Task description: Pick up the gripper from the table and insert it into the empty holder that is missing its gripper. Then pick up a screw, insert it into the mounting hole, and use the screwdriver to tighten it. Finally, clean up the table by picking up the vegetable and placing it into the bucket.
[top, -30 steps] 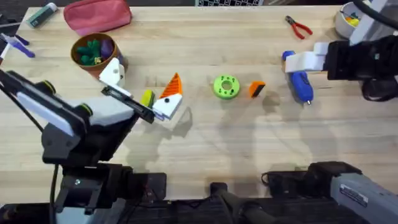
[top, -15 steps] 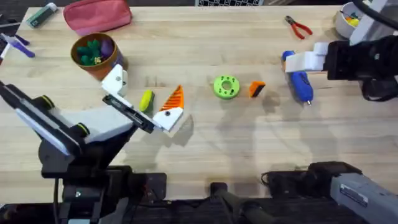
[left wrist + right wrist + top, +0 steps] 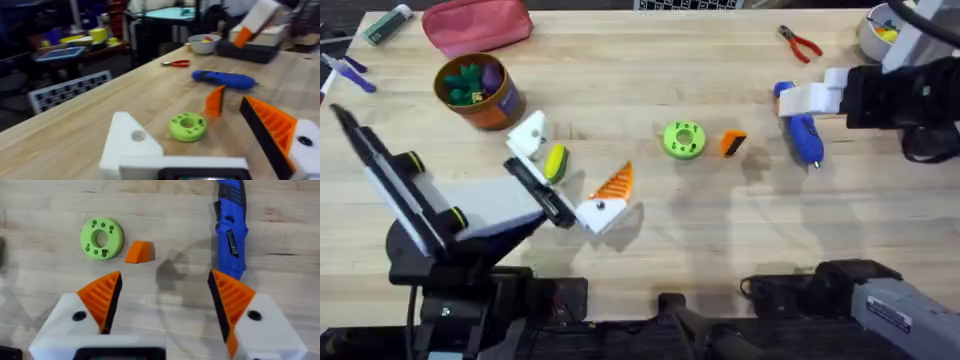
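Eyes on the gripper (image 3: 733,143), the loose orange wedge lying on the bench (image 3: 720,230) just beside the green disc (image 3: 683,140), on the side toward the screwdriver (image 3: 801,131). The right gripper (image 3: 162,305) hovers over that end of the bench with its jaws spread wide and nothing between them; through its wrist camera the wedge (image 3: 139,252) sits ahead of the open gap and a little toward the disc side, its long axis running roughly across the jaws' line. The screwdriver lies alongside, its body pointing away from the right arm's base. Over on the other side, the left gripper (image 3: 563,178) is also open and carrying nothing: one finger is a bare white mount, the empty holder (image 3: 529,134), the other bears its orange pad, and the vegetable (image 3: 555,161) rests on the bench near them, close by the bucket (image 3: 478,88). My call: the right arm is plainly the nearer one for the wedge, needing a short reach forward and toward the disc.
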